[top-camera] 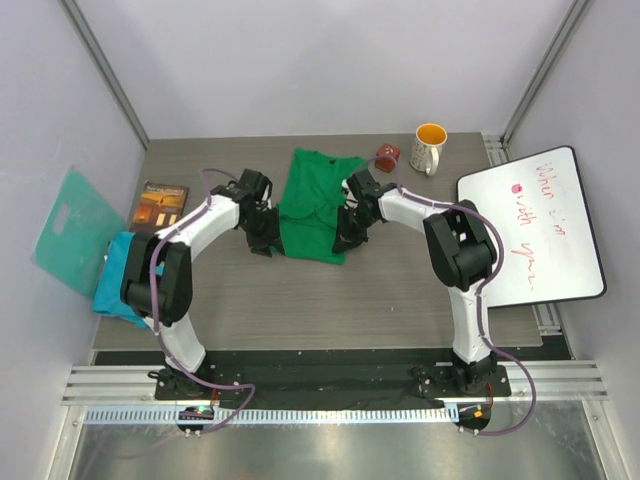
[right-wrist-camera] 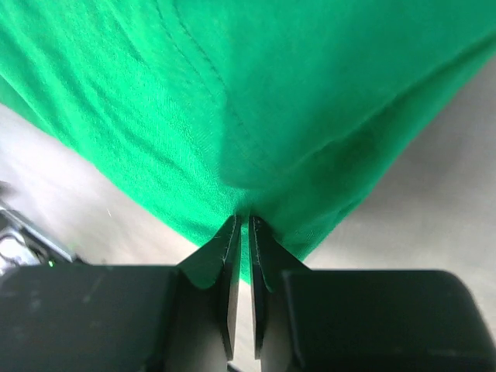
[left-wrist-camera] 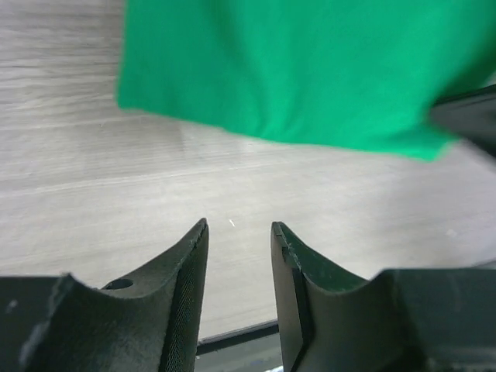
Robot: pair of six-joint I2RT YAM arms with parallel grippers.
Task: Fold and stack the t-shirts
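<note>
Two shirts on the surface [top-camera: 400, 300], well apart. Nearest, bunched in a heap at the left edge toward the near-left corner: the teal-blue shirt [top-camera: 118, 285], partly hidden under the elbow of the left arm [top-camera: 160, 275].

Farther in, about mid-surface: the left end effector [left-wrist-camera: 239, 229], fingers parted with nothing between them. Hangs over bare woodgrain just short of the near-left edge of the green shirt [top-camera: 312, 205]; touches no cloth in the left wrist view. Level with it, on the shirt's other side: the right end effector [right-wrist-camera: 241, 221], fingers pinched together on a fold at the shirt's near-right edge, cloth gathered into the grip.

Beyond both, the rest of the green shirt, creased, reaching from mid-surface toward the far edge.

Left of it, near the left edge: a dark book [top-camera: 163, 203], lying flat. Past the left edge, off the surface: a teal board [top-camera: 70, 235] with a handle hole. Along the right edge, partly overhanging it: a whiteboard [top-camera: 530, 225] with red writing.

Farthest, by the far edge toward the far-right corner: a small dark-red object [top-camera: 386, 156] just beside the green shirt, then a mug [top-camera: 429, 147], upright, orange inside.
</note>
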